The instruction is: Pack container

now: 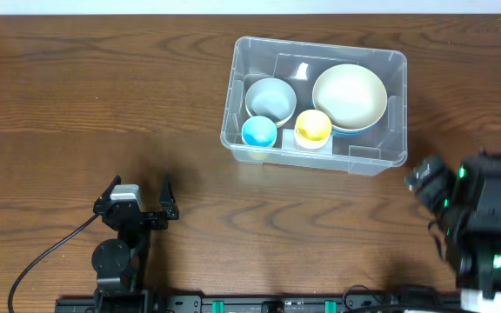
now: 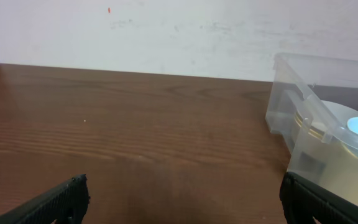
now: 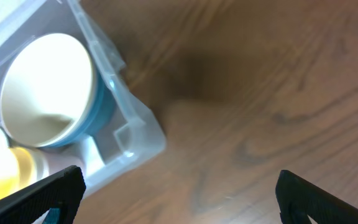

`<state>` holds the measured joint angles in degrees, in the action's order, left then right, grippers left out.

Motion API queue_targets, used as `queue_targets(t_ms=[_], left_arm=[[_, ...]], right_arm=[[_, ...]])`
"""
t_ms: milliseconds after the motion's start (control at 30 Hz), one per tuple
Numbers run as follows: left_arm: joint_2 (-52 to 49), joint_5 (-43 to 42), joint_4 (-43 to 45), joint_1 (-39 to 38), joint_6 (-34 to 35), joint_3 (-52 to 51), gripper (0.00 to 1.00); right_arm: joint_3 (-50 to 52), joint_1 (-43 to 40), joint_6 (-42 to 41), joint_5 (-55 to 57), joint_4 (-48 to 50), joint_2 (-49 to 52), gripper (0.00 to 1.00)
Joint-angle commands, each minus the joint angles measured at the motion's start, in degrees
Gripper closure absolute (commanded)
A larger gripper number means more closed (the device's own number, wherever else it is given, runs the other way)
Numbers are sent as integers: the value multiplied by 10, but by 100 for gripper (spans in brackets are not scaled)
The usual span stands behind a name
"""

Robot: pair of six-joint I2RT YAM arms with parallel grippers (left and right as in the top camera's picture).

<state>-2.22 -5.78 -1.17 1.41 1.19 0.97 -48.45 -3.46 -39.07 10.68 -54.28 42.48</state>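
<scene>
1. The brown tabletop [image 1: 76, 96] holds everything.
2. The container [image 1: 320, 43] sits at the back, right of middle, with its long side running left to right.
3. The right hand [image 3: 179, 183] is nearer to it, open and empty. The left hand [image 1: 140, 187], also open, is well apart.
4. Inside sit a cream bowl [image 1: 348, 97], a grey bowl [image 1: 270, 98], a blue cup [image 1: 259, 132] and a yellow cup [image 1: 312, 127].
</scene>
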Motion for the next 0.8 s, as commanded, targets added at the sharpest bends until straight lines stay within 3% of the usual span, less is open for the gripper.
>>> queue_targets(t_ms=[0, 200, 433, 767], left_arm=[[-2, -10, -23, 2, -10, -7, 2], [-2, -10, -23, 2, -10, -7, 2], [-2, -10, -23, 2, -10, -7, 2], [-2, -10, -23, 2, -10, -7, 2]], right_arm=[[71, 8, -7, 41, 9, -88, 1], [204, 8, 5, 27, 132, -231, 1], [323, 24, 203, -89, 372, -322, 1], [410, 50, 242, -88, 440, -418, 1]])
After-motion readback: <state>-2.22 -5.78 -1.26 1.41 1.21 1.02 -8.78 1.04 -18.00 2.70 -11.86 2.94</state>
